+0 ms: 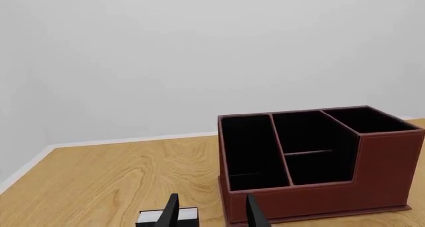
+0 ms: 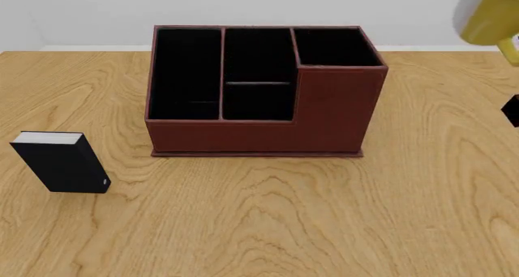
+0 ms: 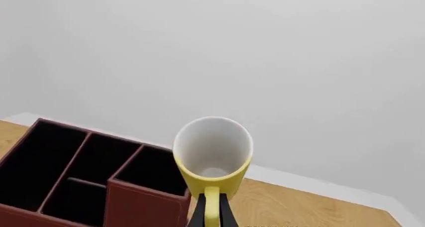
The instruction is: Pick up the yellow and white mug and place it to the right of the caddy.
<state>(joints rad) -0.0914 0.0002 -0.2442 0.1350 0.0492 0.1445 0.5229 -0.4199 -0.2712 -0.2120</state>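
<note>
The yellow and white mug (image 2: 485, 16) hangs in the air at the far right, above and to the right of the caddy (image 2: 259, 107), lying on its side. In the right wrist view the mug (image 3: 212, 152) shows its white inside, and my right gripper (image 3: 211, 211) is shut on its yellow handle. The reddish-brown caddy (image 3: 86, 187) with black compartments lies below and beside it. My left gripper (image 1: 212, 214) is open and empty, held up high, well back from the caddy (image 1: 319, 157). It is out of the front view.
A small black book-like block (image 2: 61, 161) with white page edges stands left of the caddy, and shows by my left fingers (image 1: 166, 216). A black part of the right arm (image 2: 512, 110) shows at the right edge. The wooden table (image 2: 324, 216) ends at a white wall.
</note>
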